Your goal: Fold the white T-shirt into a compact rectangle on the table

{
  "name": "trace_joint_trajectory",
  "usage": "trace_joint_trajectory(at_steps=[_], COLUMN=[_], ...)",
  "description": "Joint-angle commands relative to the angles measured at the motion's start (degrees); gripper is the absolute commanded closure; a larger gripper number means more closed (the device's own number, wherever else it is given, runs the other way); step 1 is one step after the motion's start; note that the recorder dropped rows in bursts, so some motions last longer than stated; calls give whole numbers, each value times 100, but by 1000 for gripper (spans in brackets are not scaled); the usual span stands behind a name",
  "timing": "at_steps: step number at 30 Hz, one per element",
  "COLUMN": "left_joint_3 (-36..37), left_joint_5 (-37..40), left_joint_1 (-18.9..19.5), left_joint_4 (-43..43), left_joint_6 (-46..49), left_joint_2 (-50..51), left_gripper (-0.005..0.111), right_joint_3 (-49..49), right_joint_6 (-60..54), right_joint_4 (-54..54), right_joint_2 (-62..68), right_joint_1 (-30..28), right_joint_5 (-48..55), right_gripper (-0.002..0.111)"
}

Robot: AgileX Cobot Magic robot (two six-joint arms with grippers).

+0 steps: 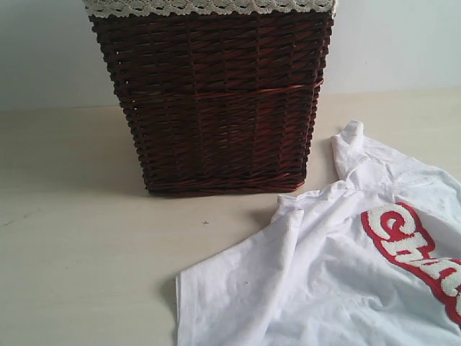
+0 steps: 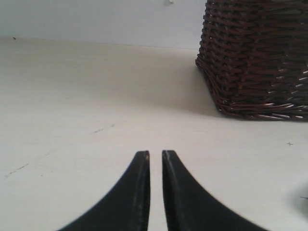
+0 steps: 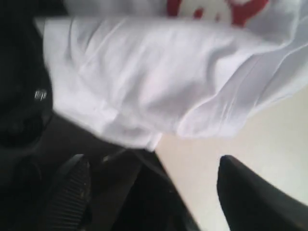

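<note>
The white T-shirt lies rumpled on the table at the lower right of the exterior view, its red-outlined lettering facing up. Neither gripper shows in that view. My left gripper hovers over bare table, its fingers nearly touching with nothing between them. My right gripper is open, with a ribbed pad on one side and a dark finger on the other. The bunched T-shirt lies just beyond it, untouched, partly over the table's edge.
A tall dark brown wicker basket with cream lace trim stands at the back of the table, close to the shirt's sleeve. The basket is also ahead of the left gripper. Dark space lies off the table's edge.
</note>
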Motion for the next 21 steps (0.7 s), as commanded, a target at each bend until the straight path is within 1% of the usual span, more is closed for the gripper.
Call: trace_joint_trajectory(at_steps=[1, 2, 3, 4, 5, 6, 7, 8, 9, 11, 12, 13, 14, 15, 17, 20, 21], left_joint_3=[-3, -3, -3, -3, -3, -3, -3, -3, -3, -3, -3, -3, -3, -3, -3, -3, -3], left_joint_5=[-25, -25, -25, -25, -25, -25, -25, -25, -25, -25, -25, -25, -25, -25, -25, -25, -25], left_joint_1=[-33, -33, -33, -33, -33, -33, -33, -33, -33, -33, -33, -33, -33, -33, -33, -33, -33], left_joint_4=[10, 10, 10, 10, 10, 10, 10, 10, 10, 10, 10, 10, 10, 10, 10, 10, 10], left_joint_6=[11, 11, 11, 11, 11, 11, 11, 11, 11, 11, 11, 11, 11, 11, 11, 11, 11], left_joint_2=[-39, -39, -39, -39, -39, -39, -39, -39, -39, -39, -39, -39, -39, -39, -39, -39, -39], left_gripper=[95, 95, 95, 95, 95, 95, 95, 95, 95, 95, 95, 95, 95, 95, 95, 95, 95], right_joint_3=[-7, 32, 88, 98, 98, 98, 98, 98, 98, 98, 98, 87, 43, 14, -24, -94, -152], right_joint_6=[-98, -231, -731, -854, -866, -866, -795, -720, -682, -652, -635, -635, -656, -656, -682, -682, -682], right_joint_4=[2807, 3478, 4676, 5065, 5758, 5885, 5822, 5703, 5691, 6162, 6804, 7192, 7758, 7960, 8156, 8281, 8469], right_joint_2=[-30, 11, 165, 253, 552, 888, 1094, 1543, 1777, 2456, 2873, 3072, 3346, 3403, 3492, 3571, 3664], right_joint_1=[-24, -24, -24, -24, 25, 111, 177, 360, 476, 910, 1234, 1417, 1730, 1887, 2126, 2362, 2493], right_joint_5=[51, 51, -204, -339, -609, -704, -719, -752, -856, -1785, -2691, -3220, -4098, -4454, -4786, -4822, -4891], right_gripper=[38, 39, 47, 52, 67, 85, 94, 108, 108, 108, 108, 108, 108, 108, 108, 108, 108])
